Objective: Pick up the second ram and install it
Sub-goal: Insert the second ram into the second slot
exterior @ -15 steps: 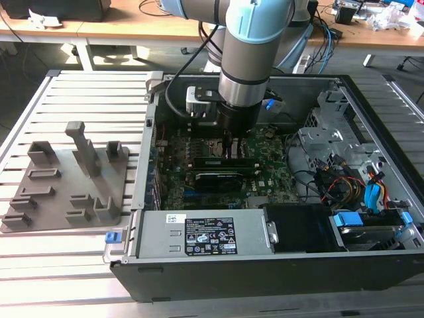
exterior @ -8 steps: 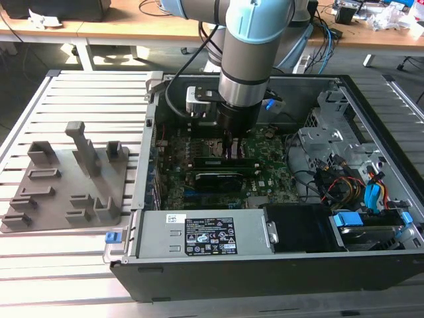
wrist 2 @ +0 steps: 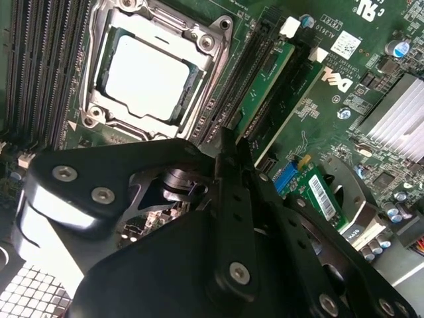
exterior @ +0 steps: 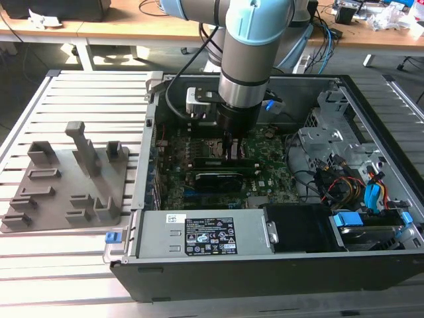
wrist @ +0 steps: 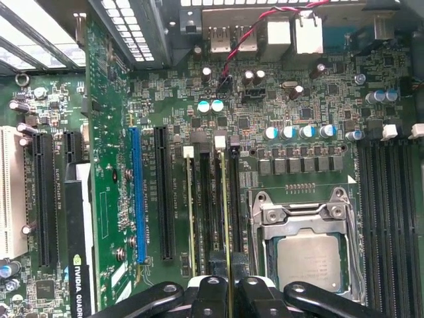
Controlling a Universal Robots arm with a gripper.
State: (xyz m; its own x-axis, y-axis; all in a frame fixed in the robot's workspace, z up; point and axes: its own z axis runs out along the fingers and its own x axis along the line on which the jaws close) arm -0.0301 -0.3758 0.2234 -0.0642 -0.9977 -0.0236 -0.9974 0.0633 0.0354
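the gripper [wrist: 227, 295] hides the lower end of the second ram [wrist: 225, 212], its fingers pinching the stick's edge. the stick stands in a slot at nine o'clock of the cpu socket [wrist: 306, 255]. the arm [exterior: 248, 46] reaches straight down into the computer case [exterior: 371, 126].

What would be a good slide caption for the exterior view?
Robot arm's gripper lowered into an open computer case, over the memory slots beside the CPU socket; grey holder block alongside.

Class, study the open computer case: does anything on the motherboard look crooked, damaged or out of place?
Nothing stands out. Two RAM sticks stand straight and parallel in slots beside the CPU socket, with the gripper on one.
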